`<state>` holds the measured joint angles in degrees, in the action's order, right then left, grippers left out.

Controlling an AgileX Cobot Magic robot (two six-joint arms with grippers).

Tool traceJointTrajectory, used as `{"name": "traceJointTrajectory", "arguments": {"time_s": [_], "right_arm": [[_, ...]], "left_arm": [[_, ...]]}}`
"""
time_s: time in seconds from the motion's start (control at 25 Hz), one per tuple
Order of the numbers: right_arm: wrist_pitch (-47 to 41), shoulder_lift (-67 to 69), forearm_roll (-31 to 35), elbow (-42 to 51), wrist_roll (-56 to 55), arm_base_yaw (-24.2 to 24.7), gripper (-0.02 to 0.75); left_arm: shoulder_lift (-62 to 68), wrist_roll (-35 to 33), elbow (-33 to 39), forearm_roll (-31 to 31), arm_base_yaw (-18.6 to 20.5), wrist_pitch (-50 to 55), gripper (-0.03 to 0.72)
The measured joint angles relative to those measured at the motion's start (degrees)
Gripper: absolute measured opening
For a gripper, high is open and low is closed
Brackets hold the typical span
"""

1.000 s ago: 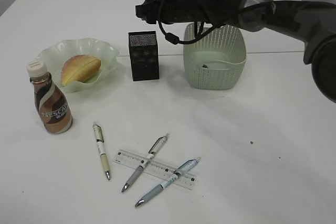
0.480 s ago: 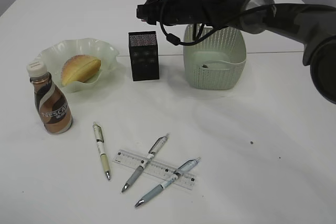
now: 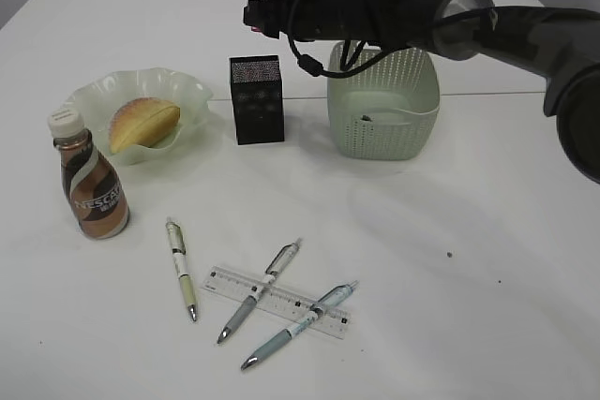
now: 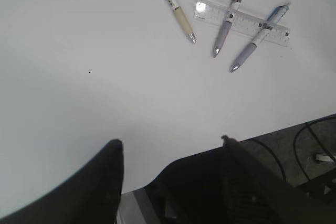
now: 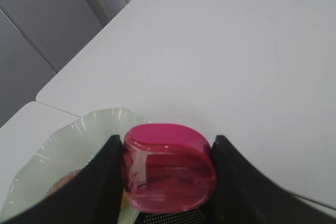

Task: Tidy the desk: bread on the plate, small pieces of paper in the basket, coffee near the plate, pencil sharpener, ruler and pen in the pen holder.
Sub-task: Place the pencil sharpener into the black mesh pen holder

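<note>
My right gripper (image 3: 255,16) is shut on a pink pencil sharpener (image 5: 169,165) and holds it in the air above the black mesh pen holder (image 3: 257,99). The holder's rim shows just under the sharpener in the right wrist view (image 5: 173,217). Three pens (image 3: 181,268) (image 3: 258,290) (image 3: 298,324) and a clear ruler (image 3: 277,301) lie at the table's front; the left wrist view shows them too (image 4: 241,22). Bread (image 3: 142,123) lies on the pale green plate (image 3: 192,96). The coffee bottle (image 3: 90,187) stands in front of the plate. My left gripper (image 4: 170,145) is open and empty above bare table.
A pale green basket (image 3: 384,105) stands right of the pen holder, under my right arm, with a small dark scrap inside. The table's edge and some cables show at the bottom right of the left wrist view (image 4: 315,145).
My right gripper has held still with the sharpener, staying over the pen holder. Nothing on the table has moved.
</note>
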<state>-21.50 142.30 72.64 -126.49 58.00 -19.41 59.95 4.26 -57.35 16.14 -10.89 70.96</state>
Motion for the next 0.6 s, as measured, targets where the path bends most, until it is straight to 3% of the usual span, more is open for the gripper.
{"name": "traceJointTrajectory", "arguments": {"time_s": [0.28, 0.6], "right_arm": [[-2.4, 2.0, 9.2, -0.1, 4.1, 0.7, 0.331], [-4.6, 3.2, 11.6, -0.1, 4.6, 0.9, 0.331]], "left_arm": [[0.0, 0.0, 0.0, 1.0, 0.0, 0.0, 0.433], [0.0, 0.1, 0.0, 1.1, 0.0, 0.0, 0.433]]}}
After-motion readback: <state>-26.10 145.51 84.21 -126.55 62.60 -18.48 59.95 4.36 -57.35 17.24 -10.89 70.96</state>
